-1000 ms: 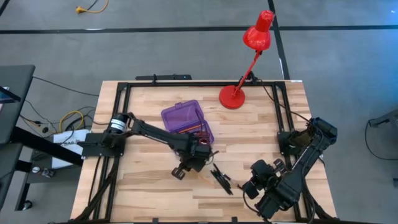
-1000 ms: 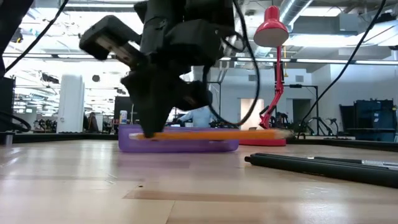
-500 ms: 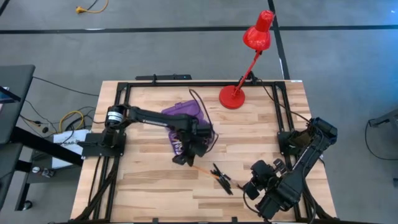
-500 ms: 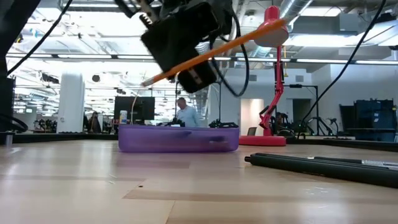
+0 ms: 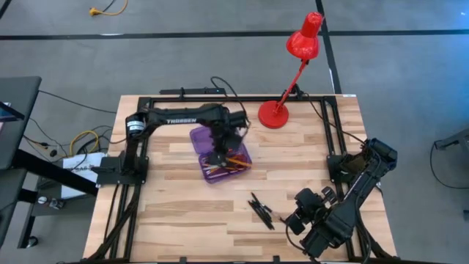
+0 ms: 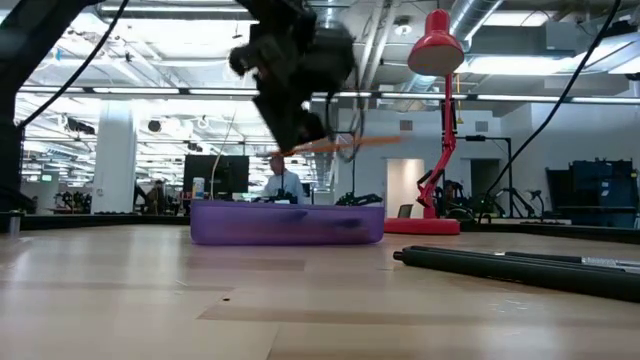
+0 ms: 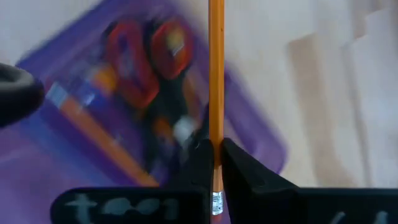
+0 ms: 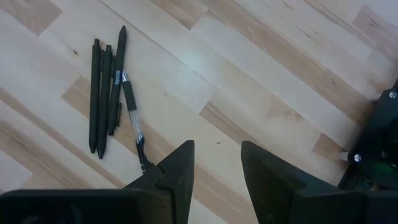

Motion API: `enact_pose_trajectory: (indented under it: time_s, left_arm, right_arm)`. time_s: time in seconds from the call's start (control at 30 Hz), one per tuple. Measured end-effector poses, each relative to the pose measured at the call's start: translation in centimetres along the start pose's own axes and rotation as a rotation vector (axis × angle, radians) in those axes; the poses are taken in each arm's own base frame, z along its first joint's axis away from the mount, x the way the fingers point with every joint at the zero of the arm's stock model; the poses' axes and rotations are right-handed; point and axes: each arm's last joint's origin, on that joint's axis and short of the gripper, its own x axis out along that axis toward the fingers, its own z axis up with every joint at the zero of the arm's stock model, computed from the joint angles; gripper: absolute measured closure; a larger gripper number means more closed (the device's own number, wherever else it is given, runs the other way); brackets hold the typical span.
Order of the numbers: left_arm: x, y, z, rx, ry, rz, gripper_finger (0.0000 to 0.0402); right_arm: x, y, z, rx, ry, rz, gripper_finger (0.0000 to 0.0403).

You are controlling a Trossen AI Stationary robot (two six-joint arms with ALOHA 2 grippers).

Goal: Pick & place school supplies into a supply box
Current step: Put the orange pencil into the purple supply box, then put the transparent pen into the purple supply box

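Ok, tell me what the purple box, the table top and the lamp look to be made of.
Supply box: translucent purple plastic, likely; contents show dimly through its wall.
Table top: pale wood planks with visible grain and joints, smooth finish.
Lamp: glossy red, probably painted metal; the shade shines, though plastic cannot be ruled out.

My left arm [image 5: 183,117] bears the white brand word "TROSSEN"; one black pen [image 8: 115,78] carries small white lettering, apparently "scale".
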Motion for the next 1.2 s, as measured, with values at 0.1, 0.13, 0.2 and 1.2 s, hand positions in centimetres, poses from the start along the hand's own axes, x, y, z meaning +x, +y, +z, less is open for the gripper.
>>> enact_pose_trajectory:
  time_s: [0.1,0.13,0.2,1.2]
  left_arm:
    - [0.0,1.4,-1.5,-0.057,0.051,0.031,0.0401]
    - [0.1,1.8,-1.9,-0.071,0.064,0.041,0.0401]
    - [0.5,2.5,-2.8,-0.101,0.089,0.04,0.0401]
    - [3.6,2.4,-4.0,-0.187,0.104,0.017,0.0302]
  right_arm:
    - [0.0,0.0,0.0,0.0,0.0,0.0,0.0276]
    - [0.0,0.0,0.0,0.0,0.0,0.0,0.0276]
    - [0.0,0.0,0.0,-0.001,0.0,0.0,0.0276]
    - [0.8,0.0,0.1,-0.006,0.001,-0.026,0.0276]
